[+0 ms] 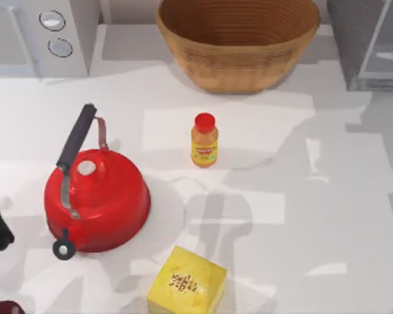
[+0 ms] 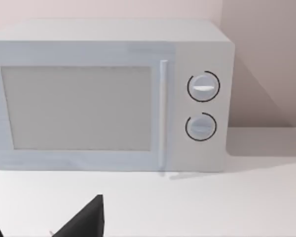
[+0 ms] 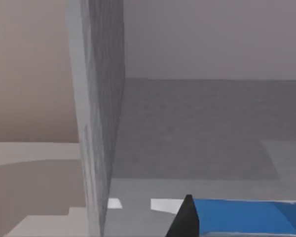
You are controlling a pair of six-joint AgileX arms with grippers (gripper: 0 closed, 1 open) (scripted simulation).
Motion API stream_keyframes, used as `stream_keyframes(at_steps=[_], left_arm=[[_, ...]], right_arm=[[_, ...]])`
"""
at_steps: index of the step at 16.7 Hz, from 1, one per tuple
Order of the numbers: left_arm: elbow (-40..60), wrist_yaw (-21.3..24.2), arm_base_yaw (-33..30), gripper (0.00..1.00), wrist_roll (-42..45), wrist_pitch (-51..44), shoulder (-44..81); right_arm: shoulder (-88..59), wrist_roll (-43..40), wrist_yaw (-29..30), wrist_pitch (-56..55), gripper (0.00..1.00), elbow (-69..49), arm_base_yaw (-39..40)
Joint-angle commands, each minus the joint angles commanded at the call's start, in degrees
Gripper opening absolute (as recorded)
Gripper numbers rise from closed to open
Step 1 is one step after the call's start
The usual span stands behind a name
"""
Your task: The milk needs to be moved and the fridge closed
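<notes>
The right gripper [image 3: 197, 224] is at the large dark grey fridge [image 1: 370, 42], at the counter's [image 1: 301, 216] far right corner. Its fingers pinch the small blue-topped milk carton [image 3: 246, 217] (it lies lengthwise along them), beside the door's edge, pointing into the open cavity. The left arm rests at the left edge; its fingers I cannot tell.

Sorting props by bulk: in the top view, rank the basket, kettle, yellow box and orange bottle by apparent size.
1. basket, cut by the frame
2. kettle
3. yellow box, cut by the frame
4. orange bottle
</notes>
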State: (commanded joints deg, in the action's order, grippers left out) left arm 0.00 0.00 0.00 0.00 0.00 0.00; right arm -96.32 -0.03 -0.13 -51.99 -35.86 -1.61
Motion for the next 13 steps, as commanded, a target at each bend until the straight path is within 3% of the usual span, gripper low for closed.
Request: stream_keyframes(at_steps=[8, 13], left_arm=[[0.0, 0.0, 0.0, 1.00, 0.0, 0.0, 0.0], [0.0, 0.0, 0.0, 1.00, 0.0, 0.0, 0.0]], right_arm=[[-20.4, -4.0, -6.0, 37.0, 0.00, -40.1, -6.5], [-27.2, -5.2, -9.0, 51.3, 0.00, -54.3, -9.4]])
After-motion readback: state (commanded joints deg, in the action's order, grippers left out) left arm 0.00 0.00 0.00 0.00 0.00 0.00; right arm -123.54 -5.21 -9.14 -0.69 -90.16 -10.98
